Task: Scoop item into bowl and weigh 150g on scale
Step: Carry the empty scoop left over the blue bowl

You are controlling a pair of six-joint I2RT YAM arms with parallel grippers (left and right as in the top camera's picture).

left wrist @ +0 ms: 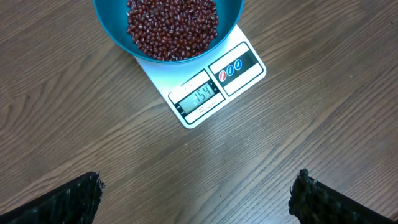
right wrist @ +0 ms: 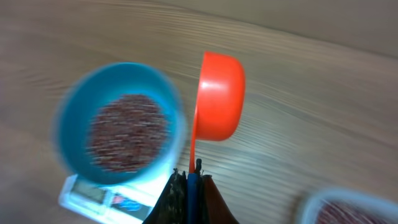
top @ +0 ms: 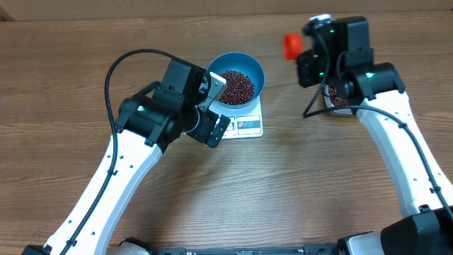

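scale (left wrist: 214, 87) digits legible in l wrist view only, too small overhead

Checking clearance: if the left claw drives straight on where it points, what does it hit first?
The left claw likely meets bare table, just short of the scale; depth unclear.

Left pincer (left wrist: 199, 190) wide, right pincer (right wrist: 189, 180) tight.

We list:
- bench (left wrist: 93, 124): brown wood grain, matt
- bowl (left wrist: 109, 25): blue plastic, smooth, slight sheen
- scale (left wrist: 163, 78): white plastic, smooth
- beans (left wrist: 173, 28): dark red-brown skins, faintly glossy
- scoop (right wrist: 219, 96): orange-red plastic, smooth, glossy
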